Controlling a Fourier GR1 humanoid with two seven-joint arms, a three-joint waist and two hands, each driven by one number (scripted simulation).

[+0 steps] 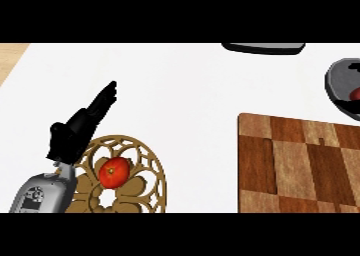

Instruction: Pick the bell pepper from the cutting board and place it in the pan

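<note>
Red and partly hidden, the bell pepper (359, 93) lies inside the pan (342, 90) at the counter's right edge, with the right hand's black fingers across the pan's upper part. Only a small part of the pepper shows before the view cuts it off.

The wooden cutting board (301, 167), made of light and dark brown blocks, sits just below the pan near the counter's front right corner. Its top carries nothing.

At the back edge of the white counter (175, 95), a dark, shallow dish (264, 48) shows only its near rim.

Well apart from all this, near the front left corner, a round golden trivet (139, 172) with openwork loops holds a red tomato (114, 171) at its middle.

The left hand (83, 125) rests beside the trivet's left rim, its black fingers straight and pointing up toward the back of the counter, holding nothing. Its grey forearm (41, 194) comes in from the front edge. Only the fingers of the right hand show in the view.
</note>
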